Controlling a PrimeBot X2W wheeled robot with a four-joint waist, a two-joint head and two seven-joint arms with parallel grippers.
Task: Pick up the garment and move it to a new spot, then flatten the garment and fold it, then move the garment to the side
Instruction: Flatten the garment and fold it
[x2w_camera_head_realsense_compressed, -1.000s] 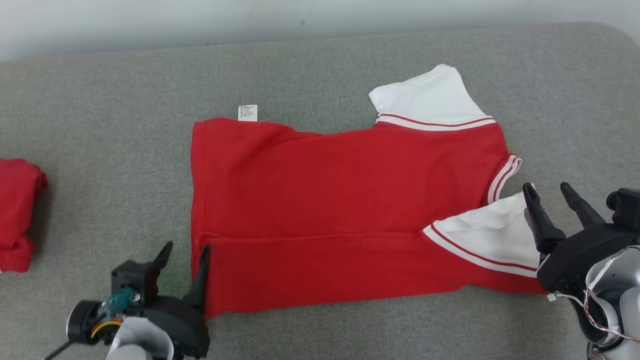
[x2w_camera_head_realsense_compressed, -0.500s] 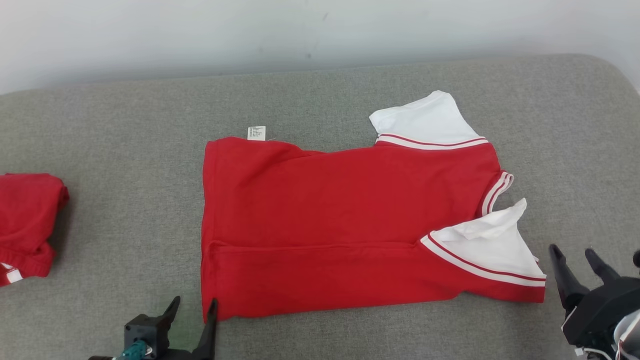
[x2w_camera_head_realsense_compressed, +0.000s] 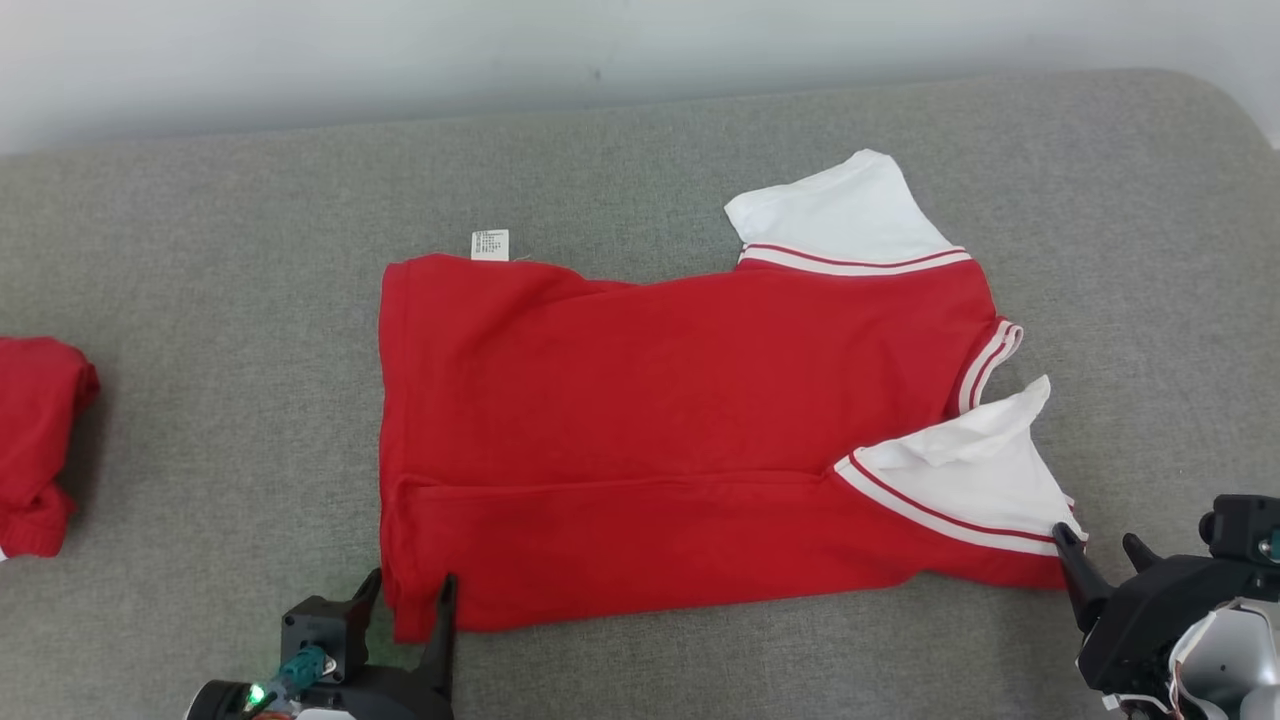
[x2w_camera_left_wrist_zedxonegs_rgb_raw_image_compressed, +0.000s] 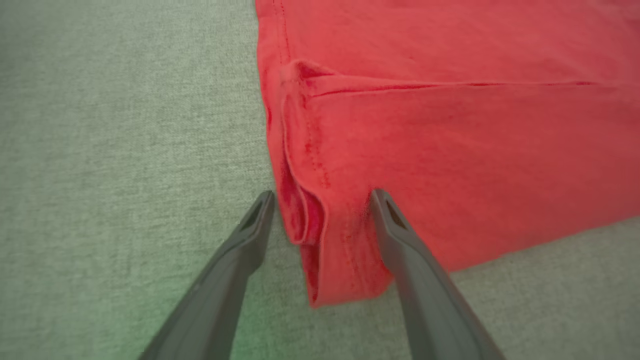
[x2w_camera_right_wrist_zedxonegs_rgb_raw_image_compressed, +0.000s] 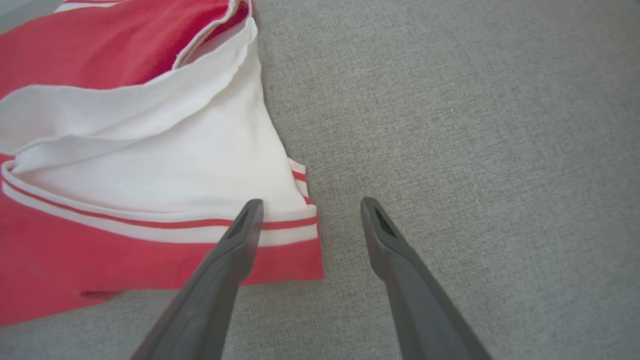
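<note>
Grey cushion (x2w_camera_head_realsense_compressed: 200, 250): left gripper (x2w_camera_head_realsense_compressed: 412, 580) astride garment (x2w_camera_head_realsense_compressed: 650, 400)

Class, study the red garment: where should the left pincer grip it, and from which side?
Probably grip the red garment at its doubled hem corner, coming from the near edge. That corner sits between the open fingers of the left pincer, and its layers curl slightly off the grey cushion.

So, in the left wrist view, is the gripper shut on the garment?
No, the left gripper is open, with the garment corner lying between its spread fingers.
</note>
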